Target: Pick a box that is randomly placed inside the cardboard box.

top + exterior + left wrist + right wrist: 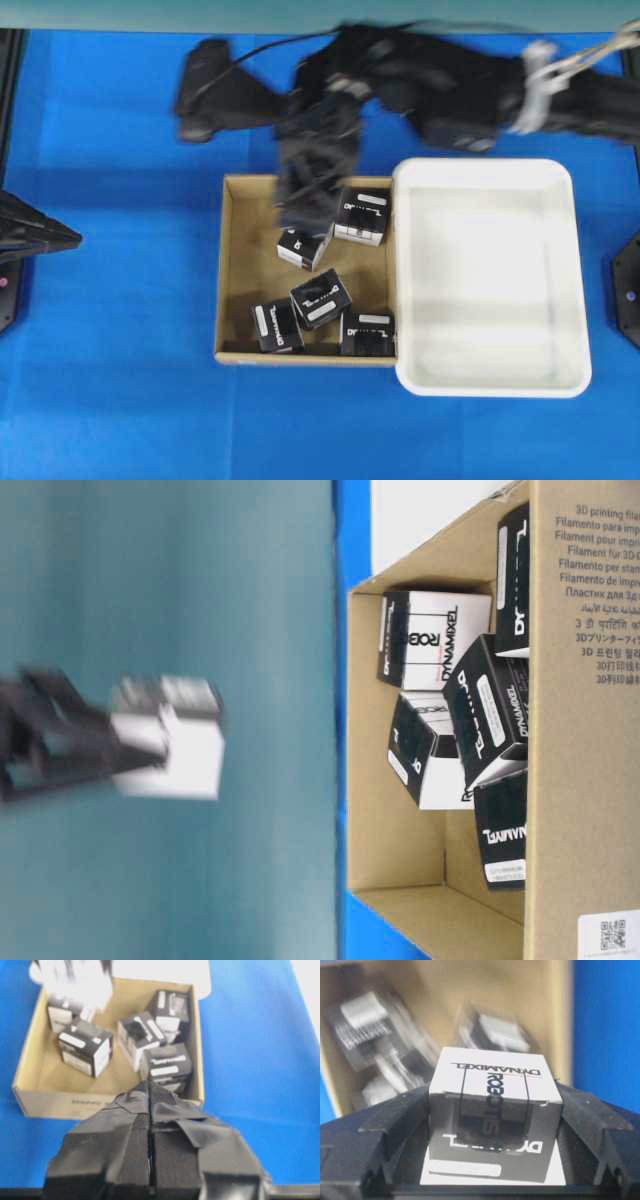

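Reaching down over the cardboard box (235,270), the right end effector (492,1125) grips a box (492,1105).

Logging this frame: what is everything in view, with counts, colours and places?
Small black cuboid cartons with white lettering: five, black and white, loose inside the cardboard box.
Held small black carton: one, black and white, raised above the cardboard box in the right gripper.
Shallow brown corrugated cardboard box: one, brown, middle of the table.
White plastic tray: one, white, touching the cardboard box's right wall in the overhead view; nothing in it.
Blue table cover: one, blue, under everything.
Left gripper: one, black, shut, holding nothing, off the cardboard box's left side.
Right gripper: one, black, above the cardboard box, clamped on the held carton.
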